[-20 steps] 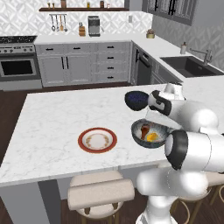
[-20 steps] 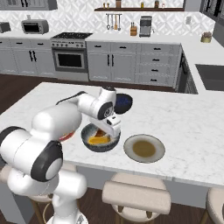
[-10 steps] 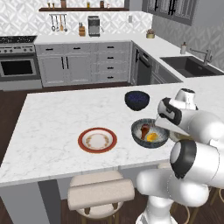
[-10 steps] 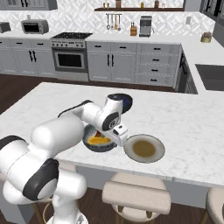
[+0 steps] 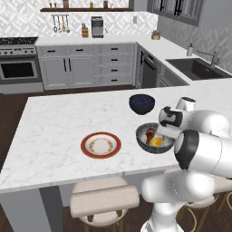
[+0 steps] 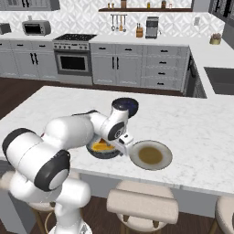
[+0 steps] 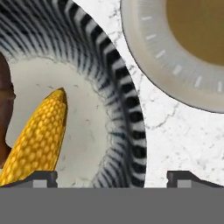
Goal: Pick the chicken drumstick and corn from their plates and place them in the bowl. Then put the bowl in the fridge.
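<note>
My hand (image 7: 111, 177) is spread wide and carrying nothing, its tips straddling the bowl's (image 7: 118, 109) ribbed wall at the side nearest the olive-grey plate (image 7: 148, 57). From the hand view the corn (image 7: 37, 135) lies inside the bowl at about eight o'clock, with the brown chicken drumstick (image 7: 4, 109) just beyond it at nine. Both plates are bare: the olive one just beside the bowl, the red-rimmed plate (image 5: 100, 145) at nine o'clock from the bowl on the table (image 5: 59, 122). I judge the loading done; gripping the bowl and carrying it to the fridge is left.
</note>
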Controlling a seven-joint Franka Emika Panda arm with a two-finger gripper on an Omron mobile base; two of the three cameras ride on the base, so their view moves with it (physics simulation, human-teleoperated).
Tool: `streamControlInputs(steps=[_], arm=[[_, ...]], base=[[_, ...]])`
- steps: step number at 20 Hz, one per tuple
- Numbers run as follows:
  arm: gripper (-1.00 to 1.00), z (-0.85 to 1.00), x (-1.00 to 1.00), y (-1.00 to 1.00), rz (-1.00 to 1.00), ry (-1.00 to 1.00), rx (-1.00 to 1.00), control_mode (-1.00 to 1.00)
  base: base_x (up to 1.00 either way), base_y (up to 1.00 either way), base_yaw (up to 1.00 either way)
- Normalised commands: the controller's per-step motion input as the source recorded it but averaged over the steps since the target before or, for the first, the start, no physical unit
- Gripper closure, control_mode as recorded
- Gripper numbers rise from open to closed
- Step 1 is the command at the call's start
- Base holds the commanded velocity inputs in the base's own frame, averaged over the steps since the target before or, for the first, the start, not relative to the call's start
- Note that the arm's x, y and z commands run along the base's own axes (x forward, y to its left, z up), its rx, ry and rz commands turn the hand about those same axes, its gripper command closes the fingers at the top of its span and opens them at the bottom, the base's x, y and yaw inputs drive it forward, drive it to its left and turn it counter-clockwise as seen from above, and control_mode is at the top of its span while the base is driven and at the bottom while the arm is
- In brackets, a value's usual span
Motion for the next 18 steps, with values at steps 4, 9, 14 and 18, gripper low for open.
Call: streamControlInputs(steps=[4, 9, 14, 18], arm=[[-1.0, -0.25, 0.0, 0.01, 0.0, 0.0, 0.0, -1.0], [1.0, -0.31, 0.0, 0.09, 0.0, 0.0, 0.0, -1.0], [1.0, -0.06, 0.01, 0.25, -0.06, -0.02, 0.0, -1.0], [1.0, 0.79, -0.4, 0.21, 0.0, 0.0, 0.0, -1.0]], base=[[0.0, 0.0, 0.0], [0.0, 0.0, 0.0], [0.0, 0.0, 0.0], [0.0, 0.0, 0.0]])
